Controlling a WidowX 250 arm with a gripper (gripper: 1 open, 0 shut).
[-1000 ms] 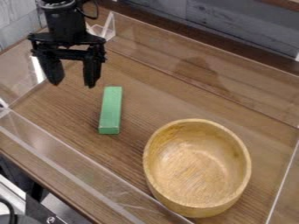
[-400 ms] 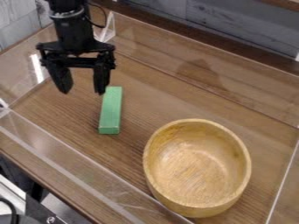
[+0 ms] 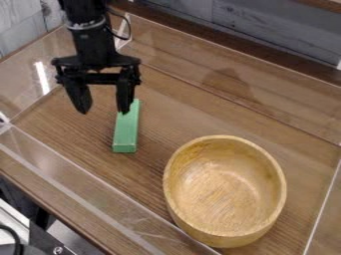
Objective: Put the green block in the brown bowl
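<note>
Far left, your gripper (image 3: pixel 104 103) hangs pointing straight down, jaws spread wide and empty, nothing between the two dark fingers (image 3: pixel 80 97). That wide spread suits a bar taken across its narrow width, so you seem to be lining up for a pinch, not a push. Its right finger stands close by the upper end of the green block (image 3: pixel 127 129); whether it touches there cannot be told from this angle. The block lies flat on the wooden table (image 3: pixel 240 100), long axis running roughly toward and away from the camera, still well outside the bowl. You would likely need to shift right to straddle it. Lower right, the brown bowl (image 3: pixel 226 231) sits upright and empty, mouth open for a drop from above, apart from the block.
</note>
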